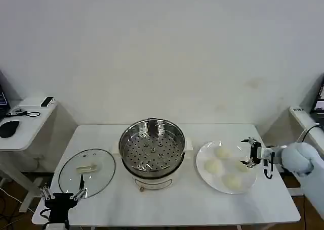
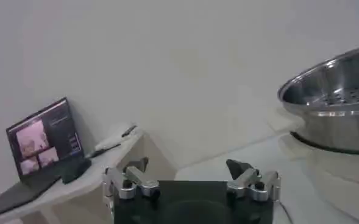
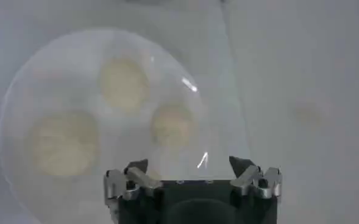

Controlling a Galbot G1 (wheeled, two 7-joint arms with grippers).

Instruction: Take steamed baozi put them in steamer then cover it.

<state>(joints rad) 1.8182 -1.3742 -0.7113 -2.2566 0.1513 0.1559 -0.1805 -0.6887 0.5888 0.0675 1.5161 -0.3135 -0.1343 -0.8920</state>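
The steamer [image 1: 152, 149] stands open at the table's middle, its perforated tray bare; its steel wall [image 2: 337, 97] also shows in the left wrist view. The glass cover [image 1: 87, 172] lies flat to its left. On the white plate [image 1: 202, 177] to the right lie steamed baozi [image 1: 221, 151], [image 1: 213, 166], [image 1: 232, 181]. My right gripper [image 1: 249, 152] hovers open over the plate's right edge, holding nothing. The right wrist view has three baozi [image 3: 124, 82], [image 3: 64, 143], [image 3: 173, 123] beyond the open right gripper [image 3: 189, 164]. My left gripper [image 1: 63, 193] [image 2: 188, 167] waits open at the front left corner, near the cover.
A side table [image 1: 25, 124] with a mouse and small devices stands to the left, and a laptop [image 2: 42, 143] sits on it. Another surface edge [image 1: 304, 116] lies at the far right. Bare tabletop [image 1: 172, 204] runs along the front.
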